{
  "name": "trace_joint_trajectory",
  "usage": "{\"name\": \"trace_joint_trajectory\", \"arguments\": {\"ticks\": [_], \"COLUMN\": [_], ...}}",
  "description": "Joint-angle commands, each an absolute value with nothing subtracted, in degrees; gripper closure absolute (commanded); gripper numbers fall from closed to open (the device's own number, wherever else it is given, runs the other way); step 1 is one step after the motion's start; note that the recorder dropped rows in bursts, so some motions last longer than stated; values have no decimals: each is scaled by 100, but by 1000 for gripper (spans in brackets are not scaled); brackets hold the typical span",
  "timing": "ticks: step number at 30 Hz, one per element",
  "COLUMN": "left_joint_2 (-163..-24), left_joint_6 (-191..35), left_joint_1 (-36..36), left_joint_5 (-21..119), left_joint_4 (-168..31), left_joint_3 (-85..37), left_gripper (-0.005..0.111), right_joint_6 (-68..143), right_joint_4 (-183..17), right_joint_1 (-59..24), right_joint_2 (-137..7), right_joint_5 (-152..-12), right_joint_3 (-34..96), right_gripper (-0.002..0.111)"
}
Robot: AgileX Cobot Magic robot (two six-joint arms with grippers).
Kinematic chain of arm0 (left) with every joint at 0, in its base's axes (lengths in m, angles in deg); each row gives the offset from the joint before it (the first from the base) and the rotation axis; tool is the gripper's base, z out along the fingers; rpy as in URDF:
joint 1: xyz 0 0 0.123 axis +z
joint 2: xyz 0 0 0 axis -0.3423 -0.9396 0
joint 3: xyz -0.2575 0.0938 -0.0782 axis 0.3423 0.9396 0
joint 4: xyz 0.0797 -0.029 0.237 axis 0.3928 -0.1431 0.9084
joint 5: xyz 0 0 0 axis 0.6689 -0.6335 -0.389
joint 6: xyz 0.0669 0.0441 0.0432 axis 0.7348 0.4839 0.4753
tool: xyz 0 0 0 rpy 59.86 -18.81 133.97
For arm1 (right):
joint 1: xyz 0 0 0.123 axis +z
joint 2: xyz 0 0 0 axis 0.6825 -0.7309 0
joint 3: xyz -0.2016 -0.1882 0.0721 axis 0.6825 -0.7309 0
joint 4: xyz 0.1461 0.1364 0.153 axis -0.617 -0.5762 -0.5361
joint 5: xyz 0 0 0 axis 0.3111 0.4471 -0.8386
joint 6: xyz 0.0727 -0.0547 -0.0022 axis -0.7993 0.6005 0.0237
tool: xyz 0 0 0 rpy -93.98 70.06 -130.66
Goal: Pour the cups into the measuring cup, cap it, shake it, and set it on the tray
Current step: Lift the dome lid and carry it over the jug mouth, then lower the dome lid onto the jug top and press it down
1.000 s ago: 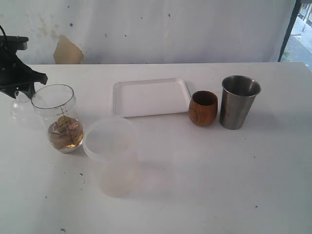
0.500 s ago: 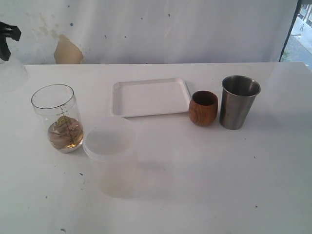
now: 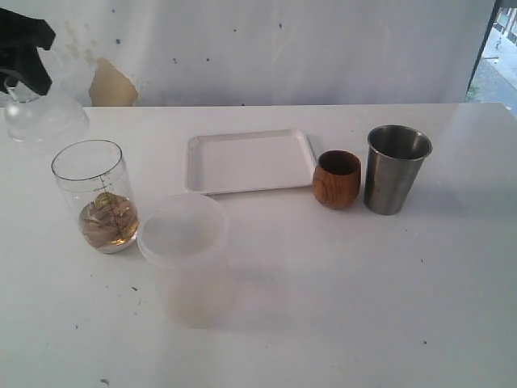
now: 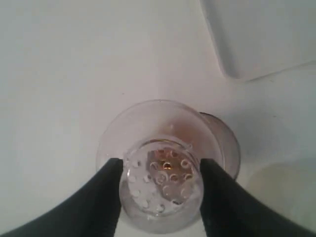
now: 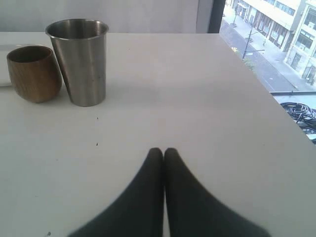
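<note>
White tabletop spreads beneath the left gripper (image 4: 162, 169), which pinches a clear perforated cap (image 4: 163, 197) between its jaws. It is held aloft, presumably for seating on the measuring cup (image 3: 95, 194), which stands open just below it with amber liquid inside. Farther from the measuring cup, past the tray (image 3: 242, 162), the wooden cup (image 3: 337, 179) and steel tumbler (image 3: 396, 168) stand upright, and the right gripper (image 5: 163, 153) sits pressed together.

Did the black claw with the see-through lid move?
Yes. In the exterior view the left gripper, holding the clear lid, has lifted from beside the measuring cup rim, up toward the wall.
</note>
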State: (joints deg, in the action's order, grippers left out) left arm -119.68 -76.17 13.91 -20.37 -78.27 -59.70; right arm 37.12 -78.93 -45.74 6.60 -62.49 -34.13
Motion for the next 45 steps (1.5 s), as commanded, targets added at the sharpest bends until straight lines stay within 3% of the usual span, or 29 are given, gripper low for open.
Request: {"name": "trace_joint_trajectory", "arguments": {"ticks": [1, 7, 40, 45], "left_joint_2": [-11913, -11913, -12091, -12091], "left_joint_6": [-7626, -7698, -7497, -7633], "left_joint_1": [821, 459, 459, 459], "left_joint_5": [-2059, -2059, -1837, -1967], "left_joint_4": [-7583, -7081, -7839, -7127], "left_joint_3": [-5949, -5949, -5615, -5615], "left_gripper": [107, 107, 107, 107], "right_joint_6": [3712, 3712, 3581, 3581], "right_joint_4": [-7900, -7900, -7900, -7900], "right_joint_1": [-4549, -4549, -4549, -4549], "right_joint_2": [686, 686, 686, 686], "right_joint_5": [-6269, -6269, -6269, -6269], "right_joint_3": [-3428, -3428, -3428, -3428], "right_gripper": [108, 108, 108, 108]}}
